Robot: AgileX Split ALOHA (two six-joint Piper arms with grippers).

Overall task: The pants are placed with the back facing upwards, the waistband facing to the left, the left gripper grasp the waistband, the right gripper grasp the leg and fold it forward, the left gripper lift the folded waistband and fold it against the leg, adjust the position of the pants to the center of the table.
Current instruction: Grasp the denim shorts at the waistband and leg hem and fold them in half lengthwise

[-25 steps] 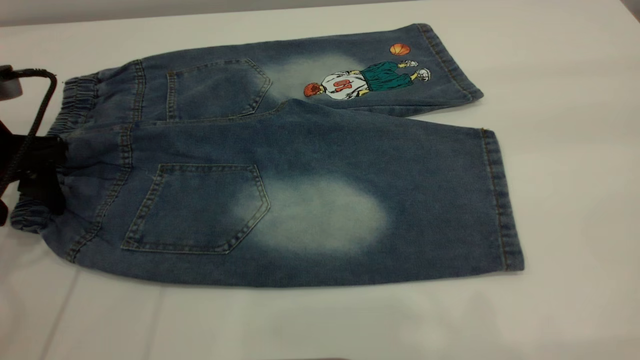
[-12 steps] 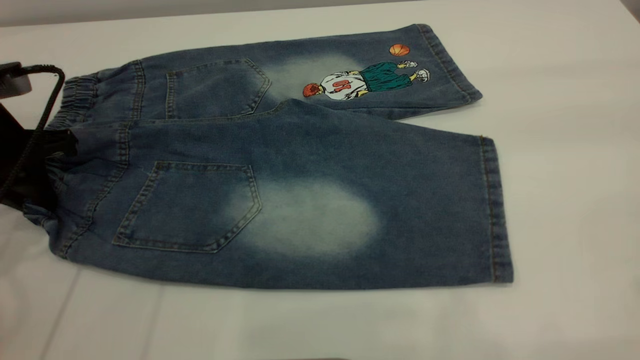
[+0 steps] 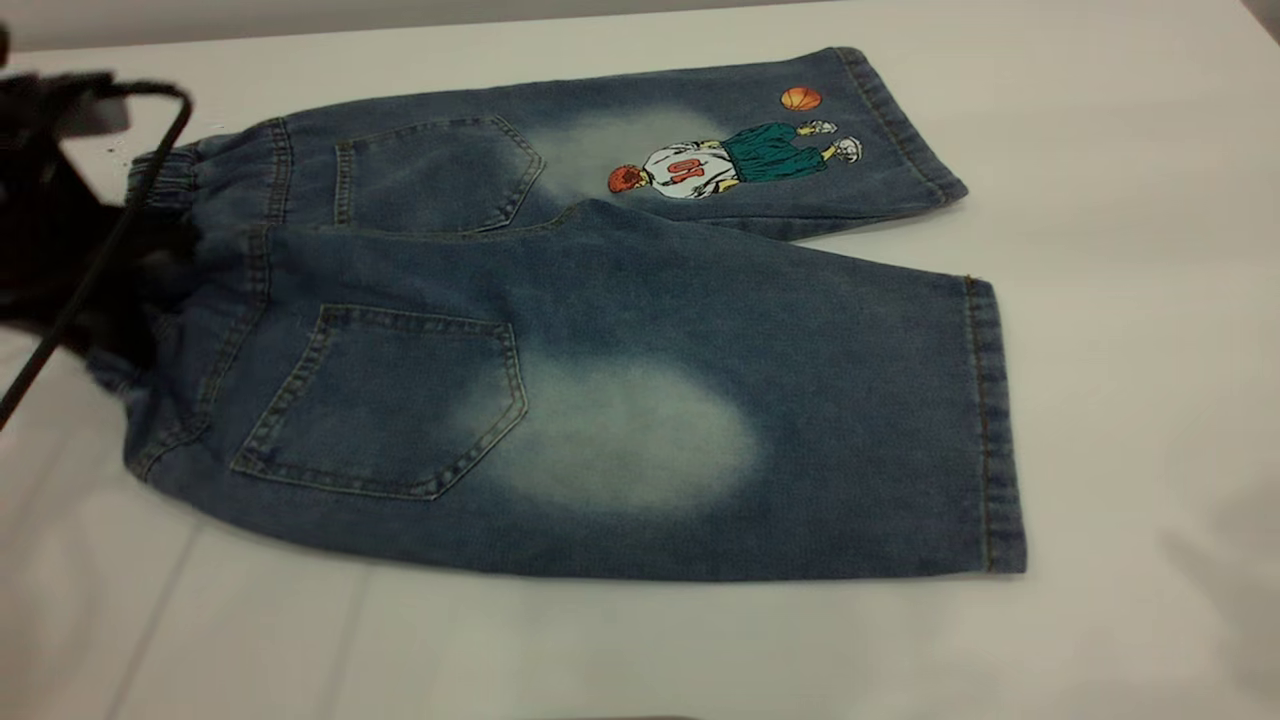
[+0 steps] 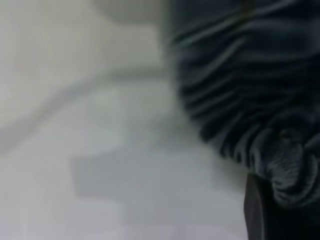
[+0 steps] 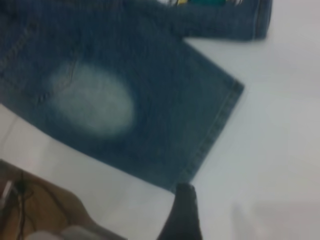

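Note:
The blue denim pants [image 3: 600, 300] lie back up on the white table [image 3: 1150, 350], waist to the left. My left gripper [image 3: 115, 290] is at the near half of the ruched waistband [image 3: 165, 175], shut on it; in the left wrist view the crinkled band [image 4: 240, 75] bunches against one black finger [image 4: 256, 210]. The leg with the pale oval patch [image 3: 620, 430] lies flat nearest the front; the print leg [image 3: 720, 165] is behind it. My right gripper [image 5: 225, 220] hovers off the leg's hem corner [image 5: 235, 87], open and holding nothing, and is out of the exterior view.
A black braided cable [image 3: 110, 230] trails from the left arm across the waist end. The right wrist view shows the table's front edge with brown floor and wires [image 5: 35, 205] beyond it. Bare tabletop [image 3: 600, 650] lies in front of the pants.
The left gripper has moved right and away from the front edge with the waistband, dragging the waist end rightward and bunching it. The leg hems have hardly moved.

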